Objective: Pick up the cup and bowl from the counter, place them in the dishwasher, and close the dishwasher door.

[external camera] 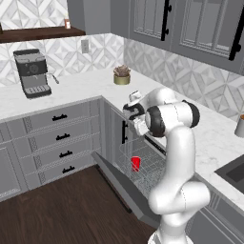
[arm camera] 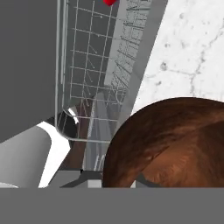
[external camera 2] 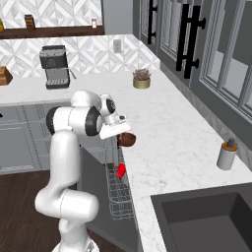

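Observation:
The dark brown bowl (external camera 2: 128, 140) hangs at the counter's (external camera 2: 167, 133) front edge, just over the open dishwasher, with my gripper (external camera 2: 124, 135) shut on it. In the hand view the bowl (arm camera: 170, 144) looms large at the lower right and has its wall between my fingertips, with marble counter (arm camera: 192, 48) behind it. The red cup (external camera: 136, 163) (external camera 2: 120, 171) (arm camera: 110, 2) sits in the pulled-out wire rack (external camera: 145, 169) (arm camera: 87, 65) below. The dishwasher door (external camera: 121, 186) is folded down, open towards the floor.
A coffee machine (external camera: 32, 74) and a potted plant (external camera: 122, 76) stand on the far counter. A grey soap dispenser (external camera 2: 226, 155) stands by the dark sink (external camera 2: 206, 221). Grey drawers (external camera: 62, 138) sit left of the dishwasher, with wall cabinets overhead.

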